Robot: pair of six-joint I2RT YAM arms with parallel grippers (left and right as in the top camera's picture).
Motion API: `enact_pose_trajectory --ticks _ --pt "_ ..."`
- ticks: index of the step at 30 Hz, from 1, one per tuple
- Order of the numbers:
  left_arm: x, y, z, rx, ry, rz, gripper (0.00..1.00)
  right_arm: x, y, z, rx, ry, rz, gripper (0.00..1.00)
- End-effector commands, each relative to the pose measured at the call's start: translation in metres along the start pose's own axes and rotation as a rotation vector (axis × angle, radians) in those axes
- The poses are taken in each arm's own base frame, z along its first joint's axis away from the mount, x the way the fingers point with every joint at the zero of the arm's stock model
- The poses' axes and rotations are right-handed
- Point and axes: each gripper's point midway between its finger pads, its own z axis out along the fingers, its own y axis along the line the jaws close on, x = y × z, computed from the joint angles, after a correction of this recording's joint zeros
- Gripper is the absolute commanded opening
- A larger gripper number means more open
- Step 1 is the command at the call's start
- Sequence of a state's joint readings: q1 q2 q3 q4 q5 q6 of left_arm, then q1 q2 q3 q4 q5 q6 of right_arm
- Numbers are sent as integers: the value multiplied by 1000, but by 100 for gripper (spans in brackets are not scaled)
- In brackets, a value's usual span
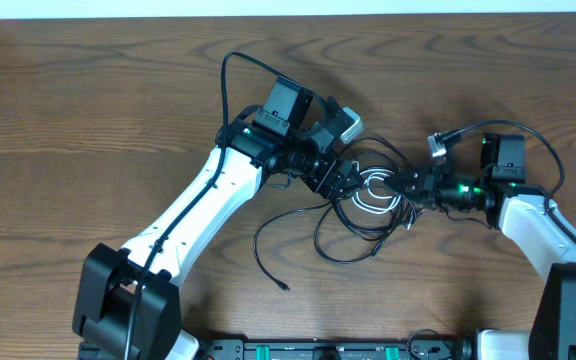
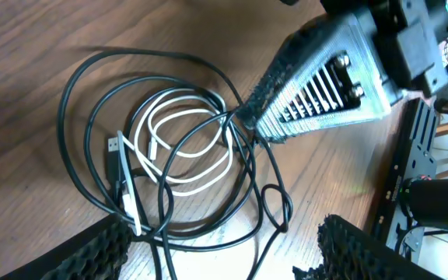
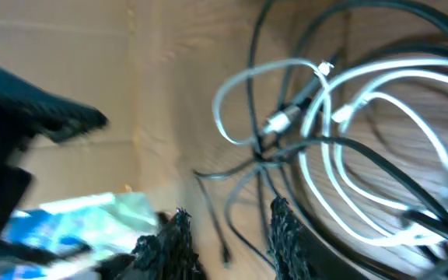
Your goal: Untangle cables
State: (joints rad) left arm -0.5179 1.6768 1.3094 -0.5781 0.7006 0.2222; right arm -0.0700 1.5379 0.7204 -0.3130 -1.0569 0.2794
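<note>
Left gripper (image 2: 224,233) released, wide over tangled black cables (image 2: 249,159) and white cable (image 2: 208,185) on table (image 1: 88,120). Right gripper (image 3: 228,229) partly parted at tangle's right.

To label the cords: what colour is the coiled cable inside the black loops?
The coiled cable is white, clearest in the left wrist view.

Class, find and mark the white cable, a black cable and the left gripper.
white cable (image 2: 169,97), left wrist view, top of its coil.
black cable (image 2: 61,117), left wrist view, left side of the outer loop.
left gripper (image 2: 225,228), left wrist view, midway between its fingertips.
</note>
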Motion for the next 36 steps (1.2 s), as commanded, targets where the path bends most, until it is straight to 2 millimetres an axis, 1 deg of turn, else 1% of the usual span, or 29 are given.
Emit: enact_pose_trajectory --ticks 1,3,5,9,11,13,16,17,19,23,24,30,33,36 --pt "-5 3 -3 -19 -8 15 81 2 -23 -9 114 -4 -179 34" --pt "-4 6 -3 -33 -6 17 86 10 -32 -13 152 22 -167 35" --pt "-4 11 -3 -59 -2 17 88 19 -36 -17 160 48 -170 36" --pt "-5 12 -3 -70 -5 20 90 34 -40 -24 162 92 -155 37" --pt "-7 13 -3 -71 -12 25 91 46 -49 -28 209 133 -140 37" --pt "-8 13 -3 -72 -18 30 91 52 -64 -33 303 163 -124 38" --pt "-11 13 -3 -74 -30 38 92 52 -86 -41 441 183 -137 41" --pt "-13 14 -3 -75 -38 44 95 48 -93 -44 484 176 -155 42" --pt "-15 14 -3 -76 -42 47 96 40 -98 -45 517 157 -186 43" --pt "-15 14 -3 -76 -43 47 96 31 -99 -45 530 130 -224 43" --pt "-15 14 -3 -76 -43 47 96 30 -99 -45 530 127 -226 46" --pt "-15 14 -3 -76 -43 47 97 35 -99 -44 519 139 -213 49" --pt "-15 14 -3 -76 -43 48 97 40 -92 -38 476 154 -211 49" --pt "-15 14 -3 -76 -44 48 97 42 -79 -30 398 163 -257 50"
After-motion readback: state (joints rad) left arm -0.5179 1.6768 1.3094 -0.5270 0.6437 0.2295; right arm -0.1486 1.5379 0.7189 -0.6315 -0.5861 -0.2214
